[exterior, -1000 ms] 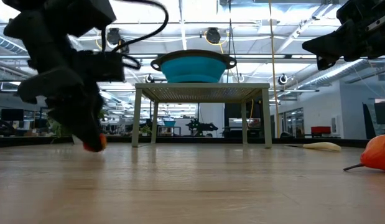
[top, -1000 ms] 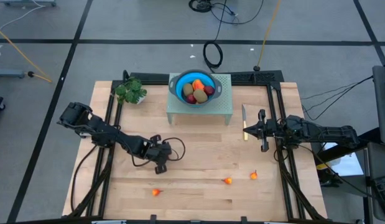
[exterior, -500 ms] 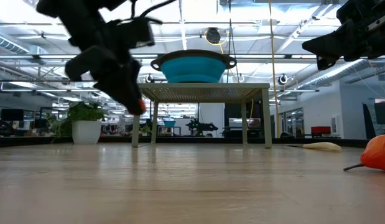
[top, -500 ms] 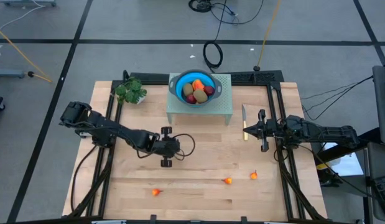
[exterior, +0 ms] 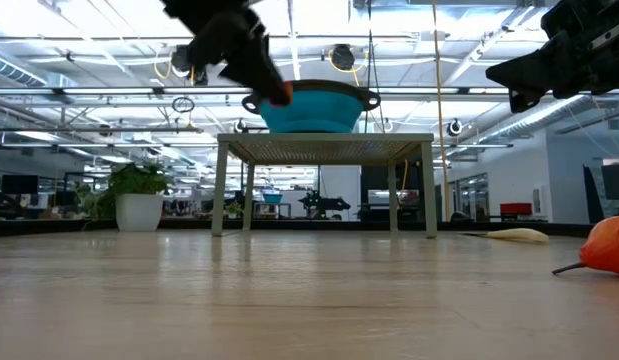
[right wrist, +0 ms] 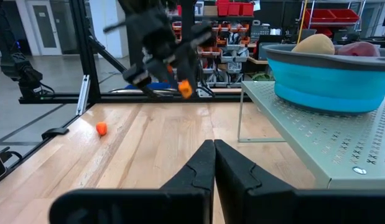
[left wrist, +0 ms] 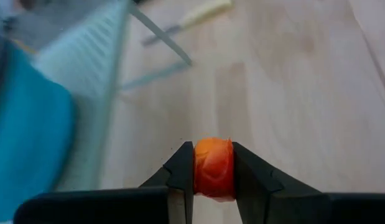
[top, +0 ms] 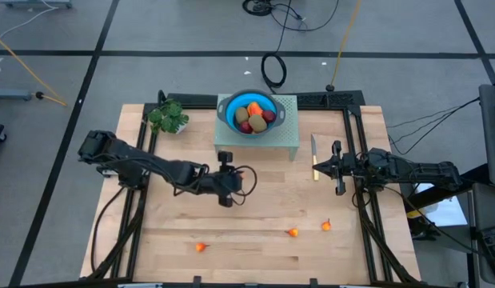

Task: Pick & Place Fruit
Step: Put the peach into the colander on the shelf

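Up off the table, the left gripper pinches a tiny orange fruit between its fingers, near the blue bowl on its stand. Off at the table's right side, the right gripper waits with fingers pressed together.

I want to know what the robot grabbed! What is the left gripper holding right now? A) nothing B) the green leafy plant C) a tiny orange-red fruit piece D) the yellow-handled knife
C: in the left wrist view the left gripper is shut on a tiny orange-red fruit piece, lifted off the table.
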Robot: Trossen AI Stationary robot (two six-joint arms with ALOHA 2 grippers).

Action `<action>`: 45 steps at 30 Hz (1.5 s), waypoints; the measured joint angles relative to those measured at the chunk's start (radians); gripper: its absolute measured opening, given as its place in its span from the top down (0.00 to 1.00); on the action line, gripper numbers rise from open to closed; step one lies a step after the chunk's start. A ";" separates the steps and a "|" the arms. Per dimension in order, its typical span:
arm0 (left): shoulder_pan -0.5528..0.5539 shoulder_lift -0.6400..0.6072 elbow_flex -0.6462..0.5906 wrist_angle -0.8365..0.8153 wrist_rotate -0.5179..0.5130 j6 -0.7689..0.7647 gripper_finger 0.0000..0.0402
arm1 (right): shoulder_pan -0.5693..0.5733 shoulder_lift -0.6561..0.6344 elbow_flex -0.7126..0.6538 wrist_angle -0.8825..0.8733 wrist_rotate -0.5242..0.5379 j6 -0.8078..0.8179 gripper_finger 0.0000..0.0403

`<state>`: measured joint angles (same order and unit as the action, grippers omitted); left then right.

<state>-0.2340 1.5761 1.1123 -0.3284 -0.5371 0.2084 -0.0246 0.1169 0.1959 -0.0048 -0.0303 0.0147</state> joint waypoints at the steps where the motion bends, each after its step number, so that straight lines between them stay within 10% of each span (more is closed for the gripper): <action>1: 0.000 0.000 0.014 0.008 -0.016 -0.001 0.81 | 0.000 0.000 0.000 0.000 0.000 0.000 0.99; 19: -0.001 0.000 0.092 0.445 -0.023 -0.288 0.81 | 0.000 0.000 0.000 0.000 0.000 0.000 0.99; 45: -0.002 0.000 0.092 0.518 0.156 -1.658 0.81 | 0.000 0.000 0.000 0.000 0.000 0.000 0.99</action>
<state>-0.2359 1.5757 1.2041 0.1894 -0.3814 -1.4495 -0.0243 0.1173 0.1962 -0.0048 -0.0303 0.0147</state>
